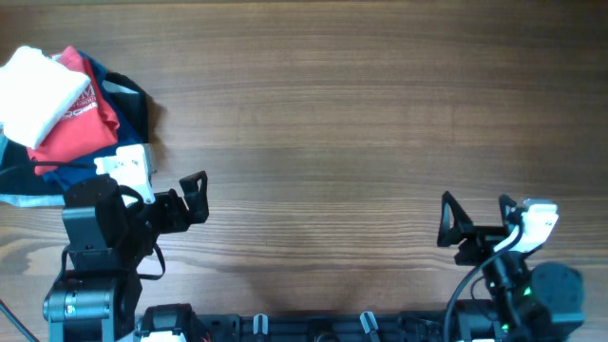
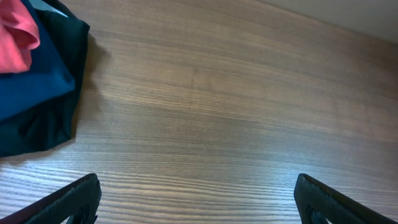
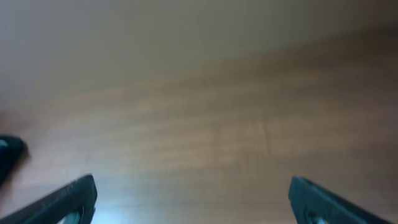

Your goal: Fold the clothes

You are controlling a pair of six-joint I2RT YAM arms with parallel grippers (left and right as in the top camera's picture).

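Note:
A pile of clothes lies at the far left of the table: a white garment [image 1: 36, 90] on top, a red garment [image 1: 81, 122] under it, and dark blue cloth [image 1: 128, 103] beneath. The left wrist view shows the red garment [image 2: 15, 37] and the dark blue cloth [image 2: 37, 93] at its upper left. My left gripper [image 1: 193, 198] is open and empty, just right of the pile, with bare wood between its fingers [image 2: 198, 199]. My right gripper [image 1: 472, 223] is open and empty near the front right, over bare wood [image 3: 193, 202].
The wooden table [image 1: 361, 114] stretches between the arms. The arm bases and a black rail [image 1: 313, 328] run along the front edge. The right wrist view is blurred.

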